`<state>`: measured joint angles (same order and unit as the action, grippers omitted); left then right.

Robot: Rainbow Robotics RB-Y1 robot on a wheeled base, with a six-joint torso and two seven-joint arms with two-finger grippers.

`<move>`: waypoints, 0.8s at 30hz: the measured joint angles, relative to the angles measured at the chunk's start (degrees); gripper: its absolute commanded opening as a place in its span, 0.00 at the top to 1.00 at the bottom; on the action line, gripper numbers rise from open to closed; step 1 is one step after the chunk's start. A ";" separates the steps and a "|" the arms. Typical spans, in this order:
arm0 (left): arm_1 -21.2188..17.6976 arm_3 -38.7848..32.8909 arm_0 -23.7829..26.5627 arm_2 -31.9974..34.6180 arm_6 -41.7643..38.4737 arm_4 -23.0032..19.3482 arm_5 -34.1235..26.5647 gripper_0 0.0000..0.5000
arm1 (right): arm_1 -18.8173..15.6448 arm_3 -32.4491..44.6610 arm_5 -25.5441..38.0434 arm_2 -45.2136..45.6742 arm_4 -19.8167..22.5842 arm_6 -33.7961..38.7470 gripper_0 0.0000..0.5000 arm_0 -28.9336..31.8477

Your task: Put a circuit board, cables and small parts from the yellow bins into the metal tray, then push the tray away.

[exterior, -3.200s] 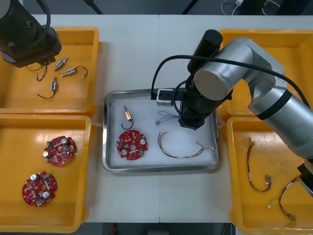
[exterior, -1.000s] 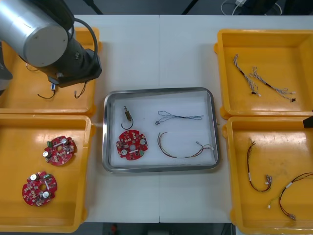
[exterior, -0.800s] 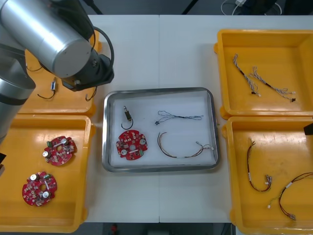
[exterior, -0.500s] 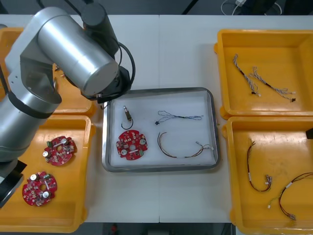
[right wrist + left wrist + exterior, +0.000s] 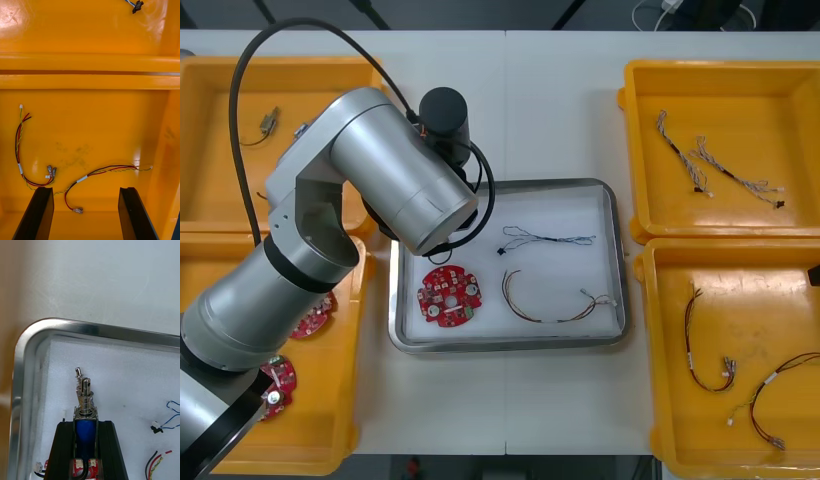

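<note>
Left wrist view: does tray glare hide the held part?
Left wrist view: the metal tray rim gleams, but the small metal part shows plainly; front view: the left arm covers that corner; right wrist view: glare patches on the yellow bin.

left arm [image 5: 395, 185] overhangs tray [image 5: 617, 260] — right half open

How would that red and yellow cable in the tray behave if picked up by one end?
Probably floppy: the red and yellow cable lies in a loose curve in the metal tray. Likely light, being thin wire. Its end connectors might snag the blue and white cable nearby.
</note>
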<state>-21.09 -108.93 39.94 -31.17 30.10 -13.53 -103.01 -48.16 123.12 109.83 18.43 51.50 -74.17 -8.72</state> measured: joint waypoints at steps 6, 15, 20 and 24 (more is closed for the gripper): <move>2.12 0.24 -0.08 -0.47 -1.58 2.43 -0.12 1.00 | 0.02 0.01 0.00 0.37 0.03 0.00 0.00 0.12; 2.97 6.11 -0.08 -2.39 -2.06 4.42 7.36 1.00 | 0.04 0.29 0.00 0.57 0.26 0.00 0.00 0.41; 3.06 7.50 -0.09 -4.12 -2.08 4.58 8.39 1.00 | 0.05 0.39 0.00 0.88 0.34 0.00 0.00 0.90; 3.09 8.10 -0.09 -5.20 -2.13 4.40 8.48 1.00 | 0.06 0.52 0.00 1.26 0.45 0.00 0.00 1.21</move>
<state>-18.00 -100.83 39.85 -36.38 27.97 -9.13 -94.53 -48.10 123.64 109.83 19.69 51.95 -74.17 -7.51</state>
